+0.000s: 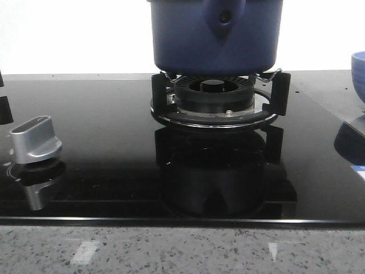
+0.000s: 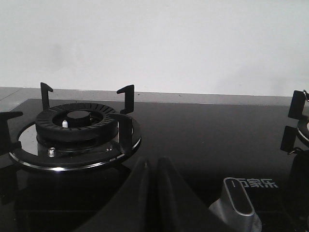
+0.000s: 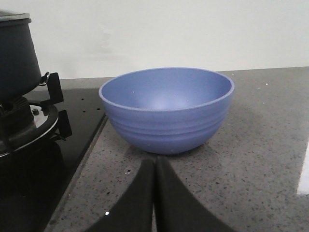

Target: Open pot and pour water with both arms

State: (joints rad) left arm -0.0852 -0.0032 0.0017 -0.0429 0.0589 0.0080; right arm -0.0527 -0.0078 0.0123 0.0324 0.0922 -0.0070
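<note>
The pot [image 1: 215, 35] sits on the burner [image 1: 214, 97] at the hob's [image 1: 85, 171] back edge: rigid, likely heavy with water, matte-sided. Best held by its handle mount. Both end effectors [image 2: 151, 193] [image 3: 154, 198] are closed, empty

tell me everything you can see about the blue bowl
The blue bowl is a round, lighter-blue bowl with a matte, plastic-like look and faint ridges ringing its lower half. It stands upright and looks empty on the speckled grey counter, just off the edge of the black glass cooktop, apart from the pot. Nothing touches it; the right tool sits shut in front of it.
</note>
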